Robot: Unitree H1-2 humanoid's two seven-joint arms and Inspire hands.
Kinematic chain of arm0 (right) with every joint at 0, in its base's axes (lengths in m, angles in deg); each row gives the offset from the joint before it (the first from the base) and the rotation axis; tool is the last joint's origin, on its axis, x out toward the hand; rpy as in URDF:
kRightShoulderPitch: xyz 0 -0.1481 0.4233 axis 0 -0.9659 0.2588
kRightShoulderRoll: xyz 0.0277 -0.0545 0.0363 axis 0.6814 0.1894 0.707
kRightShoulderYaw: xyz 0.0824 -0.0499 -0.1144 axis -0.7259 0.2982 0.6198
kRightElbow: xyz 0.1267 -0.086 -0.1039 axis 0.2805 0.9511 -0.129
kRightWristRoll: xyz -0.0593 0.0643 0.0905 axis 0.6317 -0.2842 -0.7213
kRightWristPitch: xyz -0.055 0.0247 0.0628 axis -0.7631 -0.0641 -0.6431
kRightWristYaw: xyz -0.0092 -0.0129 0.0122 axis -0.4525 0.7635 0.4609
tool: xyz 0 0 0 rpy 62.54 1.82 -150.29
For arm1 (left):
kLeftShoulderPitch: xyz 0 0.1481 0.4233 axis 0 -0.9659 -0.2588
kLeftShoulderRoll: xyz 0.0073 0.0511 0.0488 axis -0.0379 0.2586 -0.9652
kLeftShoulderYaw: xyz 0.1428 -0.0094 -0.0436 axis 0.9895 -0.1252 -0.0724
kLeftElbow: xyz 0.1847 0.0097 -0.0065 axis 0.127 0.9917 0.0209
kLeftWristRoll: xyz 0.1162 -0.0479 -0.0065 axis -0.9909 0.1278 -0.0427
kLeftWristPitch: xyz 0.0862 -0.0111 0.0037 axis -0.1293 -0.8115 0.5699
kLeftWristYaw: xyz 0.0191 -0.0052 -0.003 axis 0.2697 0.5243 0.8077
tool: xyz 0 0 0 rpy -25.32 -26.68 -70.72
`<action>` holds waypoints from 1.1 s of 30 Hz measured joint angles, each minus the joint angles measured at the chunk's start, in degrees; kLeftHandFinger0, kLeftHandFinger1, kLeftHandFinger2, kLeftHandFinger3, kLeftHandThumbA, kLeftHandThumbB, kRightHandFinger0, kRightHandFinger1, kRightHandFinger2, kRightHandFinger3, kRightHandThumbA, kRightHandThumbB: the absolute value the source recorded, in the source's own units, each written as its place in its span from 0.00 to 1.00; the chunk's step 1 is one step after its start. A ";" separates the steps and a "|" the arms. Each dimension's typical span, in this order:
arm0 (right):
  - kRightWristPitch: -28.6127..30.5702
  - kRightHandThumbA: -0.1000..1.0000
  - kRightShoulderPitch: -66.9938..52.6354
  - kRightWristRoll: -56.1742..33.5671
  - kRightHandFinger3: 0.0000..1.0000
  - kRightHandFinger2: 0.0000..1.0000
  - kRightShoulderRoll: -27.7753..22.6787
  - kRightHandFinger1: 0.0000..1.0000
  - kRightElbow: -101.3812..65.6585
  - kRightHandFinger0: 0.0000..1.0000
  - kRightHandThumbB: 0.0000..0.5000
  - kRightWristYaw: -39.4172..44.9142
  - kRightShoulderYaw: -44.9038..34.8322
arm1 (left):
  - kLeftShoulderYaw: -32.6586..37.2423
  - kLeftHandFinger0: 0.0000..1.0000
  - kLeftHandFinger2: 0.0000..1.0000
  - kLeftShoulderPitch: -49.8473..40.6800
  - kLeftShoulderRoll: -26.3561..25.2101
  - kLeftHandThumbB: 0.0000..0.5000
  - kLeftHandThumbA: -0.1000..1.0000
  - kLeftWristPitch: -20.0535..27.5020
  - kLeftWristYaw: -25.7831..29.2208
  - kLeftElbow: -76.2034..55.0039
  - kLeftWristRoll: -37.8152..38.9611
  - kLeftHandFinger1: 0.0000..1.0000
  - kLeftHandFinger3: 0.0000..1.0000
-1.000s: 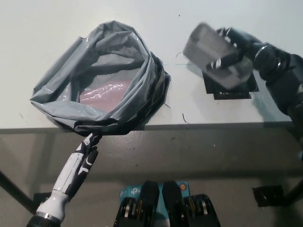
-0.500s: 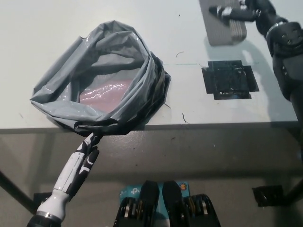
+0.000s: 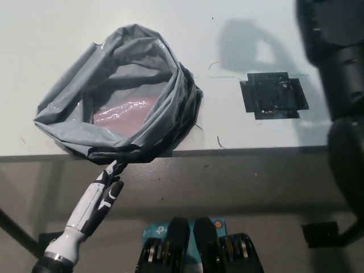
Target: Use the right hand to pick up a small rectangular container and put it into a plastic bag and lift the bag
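Head view: carrying step, likely. Open grey plastic bag point(image 3: 122, 96) at nine o'clock on white worktop point(image 3: 239, 133). Small container and right robot hand out of sight, grip unknown. White left robot hand point(image 3: 108, 182) under bag edge, grip unclear. Next: lower container into bag.

The grey bag point(image 3: 122, 96) lies open on the white table point(image 3: 273, 133), with something pink inside. The left hand point(image 3: 108, 179) touches its near edge below the table edge. A black tape patch point(image 3: 273, 95) lies to the right. The right arm point(image 3: 335, 68) rises at the right edge; its hand is out of view.

I see a black tape patch point(image 3: 274, 95) stuck flat on the white table point(image 3: 45, 34), right of centre, near its front edge.
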State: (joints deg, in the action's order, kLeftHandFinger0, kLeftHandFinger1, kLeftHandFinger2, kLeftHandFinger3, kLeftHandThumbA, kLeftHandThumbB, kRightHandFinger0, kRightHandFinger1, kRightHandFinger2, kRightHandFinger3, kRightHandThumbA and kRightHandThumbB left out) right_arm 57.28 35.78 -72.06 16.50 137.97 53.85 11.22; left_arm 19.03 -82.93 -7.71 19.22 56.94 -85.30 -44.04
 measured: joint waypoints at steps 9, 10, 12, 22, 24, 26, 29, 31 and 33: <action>0.34 0.00 0.75 3.73 0.66 0.81 7.76 1.00 3.84 0.65 0.40 -0.98 10.71 | 0.70 1.00 1.00 0.02 -0.10 0.52 1.00 -0.13 -0.71 -0.63 -0.73 1.00 1.00; 0.61 0.00 0.73 4.61 0.66 0.81 8.81 1.00 4.75 0.65 0.40 -1.32 12.26 | 0.79 1.00 1.00 0.06 -0.10 0.52 1.00 -0.18 -0.78 -0.74 -0.84 1.00 1.00; 0.80 0.00 0.74 5.53 0.54 0.42 9.80 0.27 5.59 0.07 0.34 -1.78 14.01 | 0.82 1.00 1.00 0.10 -0.10 0.51 1.00 -0.25 -0.82 -0.79 -0.86 1.00 1.00; 4.03 0.00 0.26 10.06 0.76 0.69 12.32 0.26 8.54 0.00 0.31 -3.48 21.87 | 0.95 1.00 1.00 0.79 -0.23 0.48 1.00 -0.38 -1.46 -0.88 -0.85 1.00 1.00; 5.11 0.00 -0.01 11.08 0.80 0.72 12.32 0.29 9.32 0.00 0.28 -4.05 23.16 | 0.95 1.00 1.00 0.94 -0.37 0.49 1.00 -0.43 -1.76 -0.92 -0.86 1.00 1.00; 6.51 0.00 -0.54 12.15 0.82 0.74 12.29 0.31 10.35 0.00 0.28 -4.52 24.63 | 0.96 1.00 1.00 1.12 -0.43 0.49 1.00 -0.55 -2.03 -1.05 -0.89 1.00 1.00; 7.59 0.00 -1.59 13.06 0.96 0.82 12.26 0.41 10.71 0.00 0.25 -5.01 25.74 | 1.02 1.00 1.00 1.22 -0.43 0.49 1.00 -0.59 -2.14 -1.29 -0.98 1.00 1.00; 8.15 0.00 -2.41 13.65 0.95 0.81 12.22 0.42 10.85 0.00 0.26 -5.20 26.40 | 1.09 1.00 1.00 1.24 -0.43 0.49 1.00 -0.63 -2.26 -1.41 -1.07 1.00 1.00; 8.77 0.00 -3.29 14.23 0.94 0.80 12.22 0.41 11.07 0.00 0.27 -5.53 27.12 | 1.14 1.00 1.00 1.30 -0.43 0.49 1.00 -0.91 -2.52 -1.49 -1.12 1.00 1.00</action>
State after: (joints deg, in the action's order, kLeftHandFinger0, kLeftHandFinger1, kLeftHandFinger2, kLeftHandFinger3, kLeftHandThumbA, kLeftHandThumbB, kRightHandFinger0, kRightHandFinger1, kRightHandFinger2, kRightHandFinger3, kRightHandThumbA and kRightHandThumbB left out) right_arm 66.04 32.49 -57.82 28.71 149.05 48.33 38.34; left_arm 20.17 -81.63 -8.14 18.31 54.42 -86.79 -45.15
